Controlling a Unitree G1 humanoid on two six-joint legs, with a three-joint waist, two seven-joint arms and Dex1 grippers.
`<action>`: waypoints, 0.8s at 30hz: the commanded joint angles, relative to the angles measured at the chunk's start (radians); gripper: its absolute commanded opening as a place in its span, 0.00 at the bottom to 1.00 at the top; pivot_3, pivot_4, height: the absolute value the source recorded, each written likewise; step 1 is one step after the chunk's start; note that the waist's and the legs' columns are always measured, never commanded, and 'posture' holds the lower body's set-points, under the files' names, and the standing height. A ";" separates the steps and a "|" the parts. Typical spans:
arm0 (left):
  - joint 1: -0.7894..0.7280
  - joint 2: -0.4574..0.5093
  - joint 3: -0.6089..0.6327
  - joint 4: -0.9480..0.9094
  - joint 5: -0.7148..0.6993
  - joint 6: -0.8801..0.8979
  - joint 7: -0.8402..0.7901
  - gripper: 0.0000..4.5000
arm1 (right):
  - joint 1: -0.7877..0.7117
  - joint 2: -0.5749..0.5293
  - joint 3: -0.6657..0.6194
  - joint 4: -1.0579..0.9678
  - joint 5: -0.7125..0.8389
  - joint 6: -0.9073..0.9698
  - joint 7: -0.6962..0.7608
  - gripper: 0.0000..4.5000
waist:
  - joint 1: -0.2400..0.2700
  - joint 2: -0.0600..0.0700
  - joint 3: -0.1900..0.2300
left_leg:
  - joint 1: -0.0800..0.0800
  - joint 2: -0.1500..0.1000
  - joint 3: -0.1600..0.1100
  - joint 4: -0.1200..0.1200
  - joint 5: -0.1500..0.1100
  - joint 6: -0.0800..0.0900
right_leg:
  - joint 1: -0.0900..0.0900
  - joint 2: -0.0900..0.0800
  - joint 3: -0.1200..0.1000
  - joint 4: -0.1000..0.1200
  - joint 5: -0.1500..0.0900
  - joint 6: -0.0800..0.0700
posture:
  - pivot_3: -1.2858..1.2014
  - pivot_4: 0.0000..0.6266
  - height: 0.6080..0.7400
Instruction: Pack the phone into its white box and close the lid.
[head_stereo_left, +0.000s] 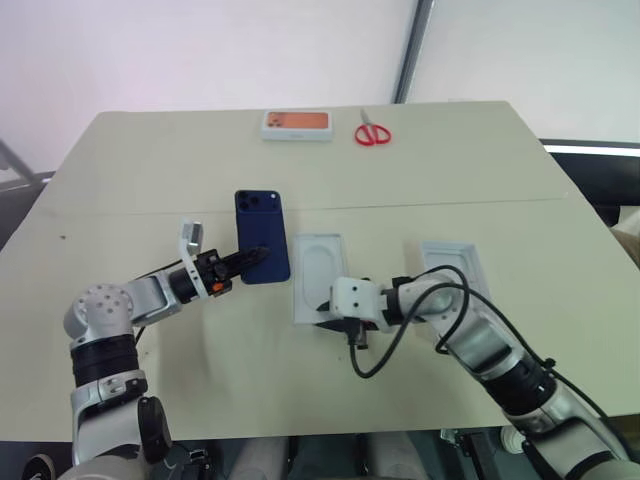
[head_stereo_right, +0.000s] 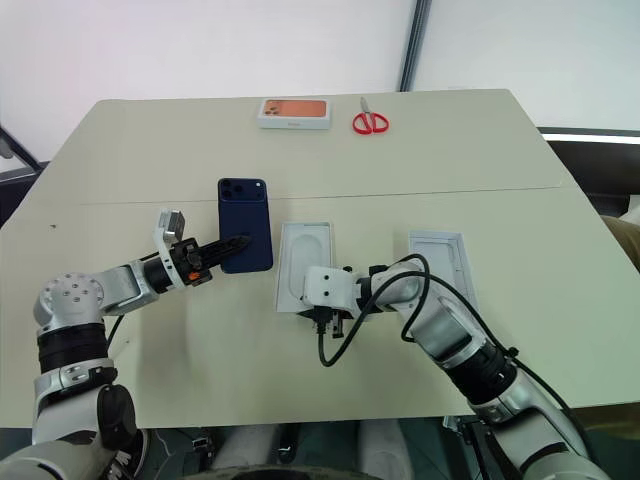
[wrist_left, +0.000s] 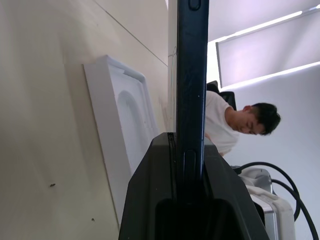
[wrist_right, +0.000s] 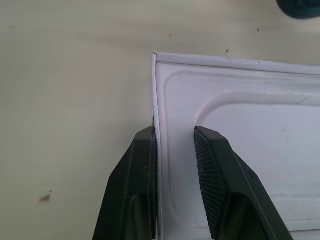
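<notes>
I see the slim dark navy-blue smartphone (head_stereo_left: 262, 236) held above the pale beige tabletop (head_stereo_left: 150, 170), its lower end clamped between the two black fingers of my left gripper (head_stereo_left: 250, 257); the camera cluster sits at the far corner. Just to its right lies the shallow white rectangular tray with a rounded recess (head_stereo_left: 319, 279), flat on the table. My right gripper (head_stereo_left: 330, 310) sits at the tray's near edge. The right wrist view shows its fingers (wrist_right: 212, 165) parted a little and straddling the tray's thin side wall near a corner, one finger outside against the wall, one inside on the floor; whether they press it I cannot tell. A second white rectangular tray, pale grey inside (head_stereo_left: 452, 270), lies further right, partly behind my right arm.

The left wrist view shows the phone edge-on between the pads, and a person in a white shirt (wrist_left: 220, 125) beyond the table. The head views add an orange-topped box (head_stereo_left: 297, 124) and red-handled scissors (head_stereo_left: 372, 132) at the far edge.
</notes>
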 joint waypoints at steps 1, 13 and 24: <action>-0.024 0.009 0.030 -0.021 -0.052 0.005 -0.001 0.00 | -0.027 0.044 0.029 0.033 -0.012 0.037 -0.023 0.25 | 0.000 0.000 0.000 | 0.000 0.000 0.000 0.000 0.000 0.000 | 0.000 0.000 0.000 0.000 0.000 0.000 | 0.52 0.24 1.00; 0.006 -0.017 0.011 -0.059 -0.090 0.014 0.024 0.00 | -0.050 0.047 -0.014 0.007 0.028 0.075 -0.011 0.90 | 0.007 0.000 0.000 | 0.000 -0.001 0.000 0.000 0.000 0.000 | 0.000 -0.001 0.000 0.000 0.000 0.000 | 0.52 0.24 1.00; 0.016 -0.087 -0.012 -0.084 -0.111 0.030 0.069 0.00 | 0.007 -0.076 -0.285 -0.113 0.214 0.118 0.010 0.90 | 0.012 0.000 0.000 | -0.001 -0.002 0.000 0.000 0.000 0.000 | 0.001 -0.002 0.000 0.000 0.000 0.000 | 0.52 0.24 1.00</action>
